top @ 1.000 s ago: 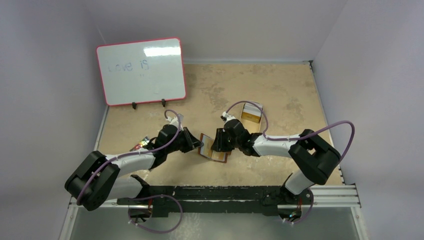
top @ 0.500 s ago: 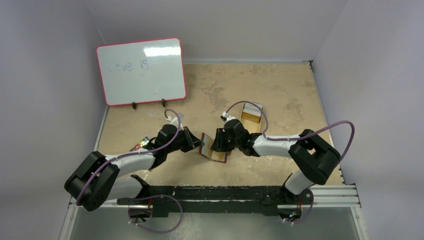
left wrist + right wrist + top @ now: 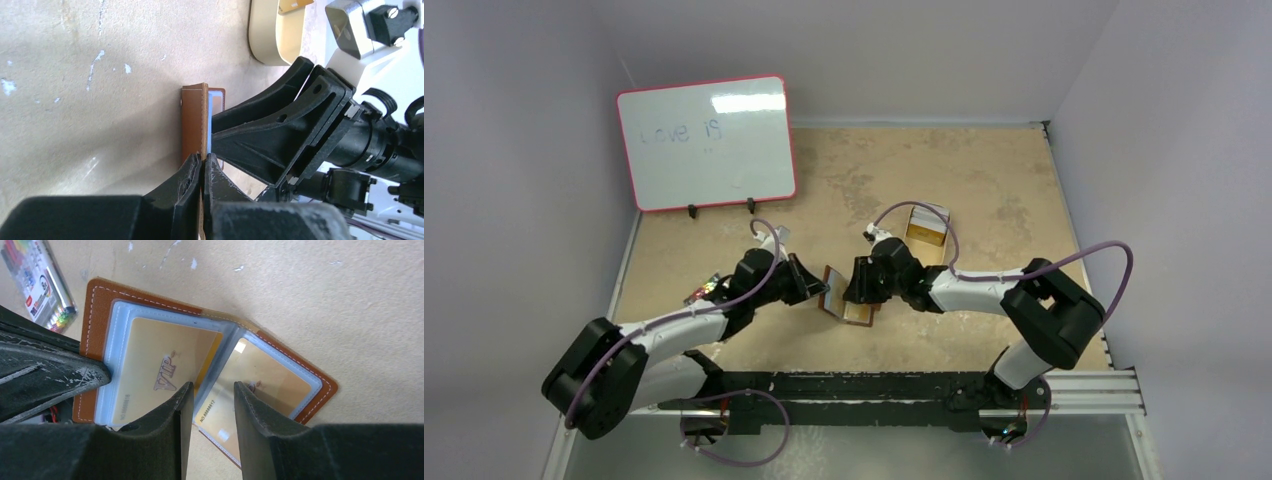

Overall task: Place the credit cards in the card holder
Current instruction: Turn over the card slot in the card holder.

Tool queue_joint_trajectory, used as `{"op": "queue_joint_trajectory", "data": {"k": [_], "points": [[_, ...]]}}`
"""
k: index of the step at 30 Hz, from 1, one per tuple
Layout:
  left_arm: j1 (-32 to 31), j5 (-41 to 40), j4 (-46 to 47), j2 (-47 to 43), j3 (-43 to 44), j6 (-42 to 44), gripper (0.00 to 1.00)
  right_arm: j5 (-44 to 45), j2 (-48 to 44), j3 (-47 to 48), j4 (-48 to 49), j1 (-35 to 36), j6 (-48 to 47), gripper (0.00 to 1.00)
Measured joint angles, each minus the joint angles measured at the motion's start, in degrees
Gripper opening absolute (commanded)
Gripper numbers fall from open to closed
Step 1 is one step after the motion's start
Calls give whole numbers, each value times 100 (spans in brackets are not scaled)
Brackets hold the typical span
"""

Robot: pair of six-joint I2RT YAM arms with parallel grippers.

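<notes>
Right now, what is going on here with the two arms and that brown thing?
The left gripper is shut on the left cover of the brown card holder, which is open on the table. The right gripper stands over the fold with its jaws apart, above the clear sleeves. One gold card marked VIP sits in the left sleeve; a second gold card lies on the right side. Whether the right gripper touches anything, I cannot tell.
</notes>
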Motion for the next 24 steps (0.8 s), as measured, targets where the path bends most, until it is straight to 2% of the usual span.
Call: {"op": "queue_joint_trajectory", "data": {"k": [4, 11, 14, 18, 24], "points": [[-2, -153, -802, -535, 173, 417, 0, -153, 0, 83, 44, 0, -83, 46], [-140, -935, -2245, -1126, 730, 1078, 0, -308, -131, 227, 31, 0, -142, 58], [-391, -1364, -2780, -1128, 1014, 1189, 0, -306, -367, 232, 33, 0, -122, 59], [-787, -1921, -3342, -953, 1451, 1237, 0, -299, -525, 306, 68, 0, -76, 56], [-1167, -2474, -3783, -472, 1982, 1261, 0, -275, -400, 317, 85, 0, 11, 53]]}}
